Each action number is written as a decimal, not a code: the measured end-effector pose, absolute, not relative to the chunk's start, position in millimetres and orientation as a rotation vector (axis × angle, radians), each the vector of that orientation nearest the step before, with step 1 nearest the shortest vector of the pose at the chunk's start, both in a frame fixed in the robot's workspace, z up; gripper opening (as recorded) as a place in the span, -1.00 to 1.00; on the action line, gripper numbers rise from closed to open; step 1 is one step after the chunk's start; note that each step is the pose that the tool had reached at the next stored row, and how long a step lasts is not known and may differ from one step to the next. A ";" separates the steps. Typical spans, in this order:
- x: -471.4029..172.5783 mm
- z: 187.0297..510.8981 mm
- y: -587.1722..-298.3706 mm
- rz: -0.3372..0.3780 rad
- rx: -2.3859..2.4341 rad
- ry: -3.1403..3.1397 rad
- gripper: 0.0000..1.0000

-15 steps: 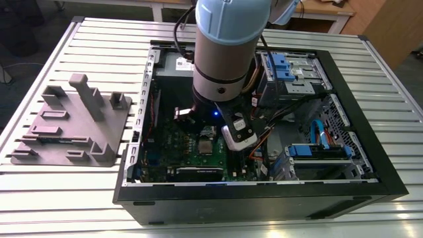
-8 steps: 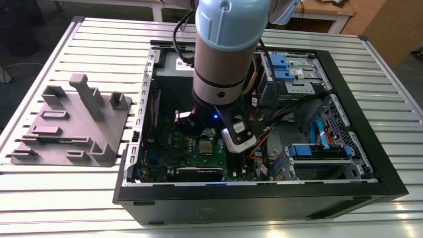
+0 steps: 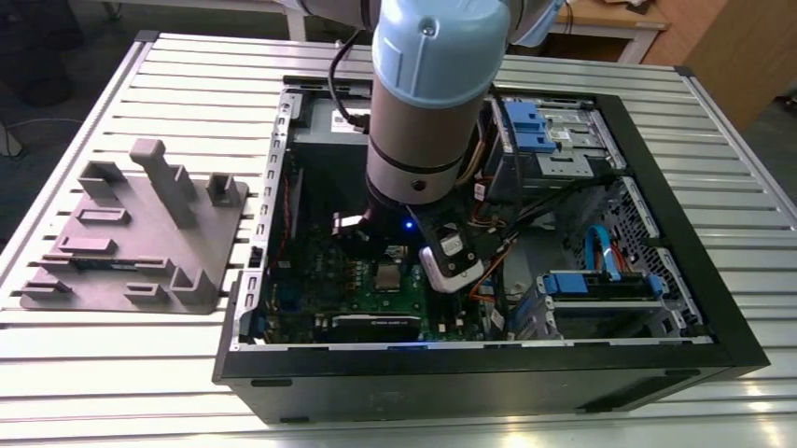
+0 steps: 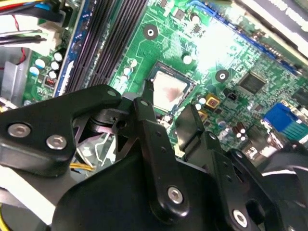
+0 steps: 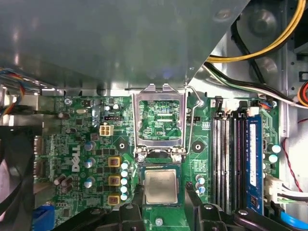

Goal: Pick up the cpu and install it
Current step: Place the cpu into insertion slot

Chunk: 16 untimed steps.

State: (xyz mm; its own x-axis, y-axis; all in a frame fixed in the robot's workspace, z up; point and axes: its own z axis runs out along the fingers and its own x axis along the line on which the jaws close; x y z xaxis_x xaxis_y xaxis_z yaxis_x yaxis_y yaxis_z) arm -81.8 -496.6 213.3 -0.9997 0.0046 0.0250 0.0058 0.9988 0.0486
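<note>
cpu [image 5: 161, 186] seemingly seated on motherboard [image 5: 72, 144], bracket [image 5: 160, 115] raised, hand [image 5: 164, 195] spread astride it

Robotics lab workbench: slatted aluminium table [image 3: 187, 84], opened computer case [image 3: 498, 387], grey parts fixture [image 3: 137, 233].

Can make out the cpu [image 3: 391, 276] in the exterior view, though small beneath the arm [image 3: 430, 103] hiding much of the motherboard [image 3: 327, 280]; loses the pincer [image 5: 162, 195] past the picture's edge in the first wrist view, and part of the motherboard to glare in the second wrist view.
</note>
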 end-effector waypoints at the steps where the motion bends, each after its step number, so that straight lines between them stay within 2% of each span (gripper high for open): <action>1: -81.7 211.6 -496.6 -0.076 -0.008 -3.116 -0.09; 16: -82.1 198.9 -495.6 -0.076 -0.008 -3.116 -0.09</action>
